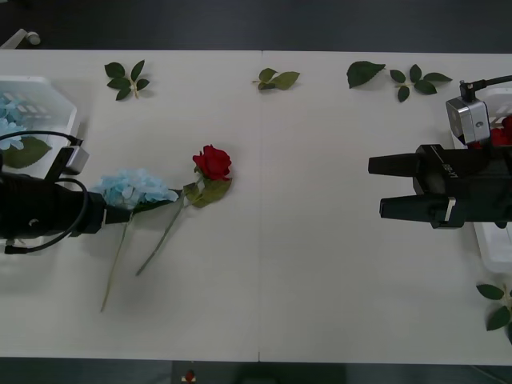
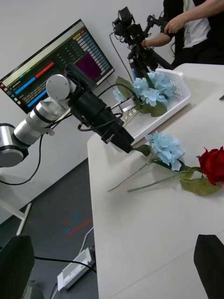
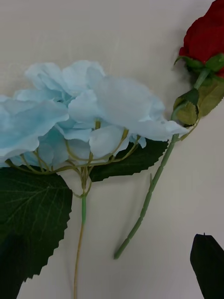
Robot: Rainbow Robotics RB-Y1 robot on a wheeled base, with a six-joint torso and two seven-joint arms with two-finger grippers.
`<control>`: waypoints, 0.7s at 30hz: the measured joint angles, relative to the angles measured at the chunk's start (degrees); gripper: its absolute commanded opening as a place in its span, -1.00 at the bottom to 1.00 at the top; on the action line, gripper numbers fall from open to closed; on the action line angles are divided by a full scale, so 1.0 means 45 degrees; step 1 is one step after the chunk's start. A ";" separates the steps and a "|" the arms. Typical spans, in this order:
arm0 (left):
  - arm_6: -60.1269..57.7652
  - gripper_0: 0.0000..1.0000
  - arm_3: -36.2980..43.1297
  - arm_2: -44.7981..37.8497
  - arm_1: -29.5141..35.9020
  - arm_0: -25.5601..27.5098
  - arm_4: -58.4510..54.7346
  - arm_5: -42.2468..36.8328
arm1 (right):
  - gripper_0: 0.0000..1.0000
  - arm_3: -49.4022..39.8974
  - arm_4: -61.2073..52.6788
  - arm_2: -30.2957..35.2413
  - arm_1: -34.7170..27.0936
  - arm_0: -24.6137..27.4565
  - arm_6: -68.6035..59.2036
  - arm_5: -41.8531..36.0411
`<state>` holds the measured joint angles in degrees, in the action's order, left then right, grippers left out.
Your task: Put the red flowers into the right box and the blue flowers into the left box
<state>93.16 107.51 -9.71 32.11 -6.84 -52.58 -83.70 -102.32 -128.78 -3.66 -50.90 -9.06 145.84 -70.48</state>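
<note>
A pale-blue flower [image 1: 134,188] [image 2: 165,148] [image 3: 88,112] lies left of centre on the white table, its stem running toward the front edge. My left gripper [image 1: 122,214] [image 2: 122,139] is low at its base, open, with the stem and a big leaf between the jaws; one black finger [image 3: 207,264] shows. A red rose [image 1: 213,162] [image 2: 213,164] [image 3: 205,35] lies just to the right, its stem crossing beside the blue one. The left box [image 1: 60,100] [image 2: 184,93] holds blue flowers [image 2: 149,91]. My right gripper [image 1: 384,188] [image 2: 114,238] hovers open by the right box [image 1: 490,248], which holds a red bloom [image 1: 504,132].
Loose leaf sprigs lie along the far edge [image 1: 126,78] [image 1: 277,78] [image 1: 365,72] [image 1: 416,82] and at the near right corner [image 1: 498,308]. Bare table stretches between the two arms. A monitor [image 2: 56,67] and a tripod [image 2: 135,51] stand beyond the left box.
</note>
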 measured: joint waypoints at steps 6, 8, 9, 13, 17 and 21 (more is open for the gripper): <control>0.1097 1.00 0.0004 0.0002 0.0655 0.0369 0.0038 0.0760 | 1.00 0.0000 0.0000 0.0000 0.0000 0.0000 0.0000 0.0000; 0.1197 1.00 0.0004 0.0036 0.0676 0.0381 0.0432 0.1007 | 1.00 0.0000 0.0000 0.0000 0.0000 0.0000 0.0000 0.0000; 0.1197 1.00 0.0004 0.0120 0.0676 0.0381 0.0669 0.1179 | 1.00 0.0000 0.0000 0.0000 0.0000 0.0000 0.0000 0.0000; 0.1197 1.00 -0.0011 0.0953 0.0676 0.0381 0.1527 0.2007 | 1.00 0.0000 0.0000 0.0000 0.0000 0.0000 0.0000 0.0000; 0.1197 1.00 -0.0276 0.1869 0.0676 0.0381 0.1886 0.2710 | 1.00 0.0000 0.0000 0.0000 0.0000 0.0000 0.0000 0.0000; 0.1197 1.00 -0.0814 0.2496 0.0675 0.0381 0.1974 0.3451 | 1.00 0.0000 0.0000 0.0000 0.0000 0.0000 0.0000 0.0000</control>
<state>98.55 103.85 1.53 35.15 -5.13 -43.70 -68.17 -102.32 -128.78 -3.66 -50.90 -9.06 145.84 -70.48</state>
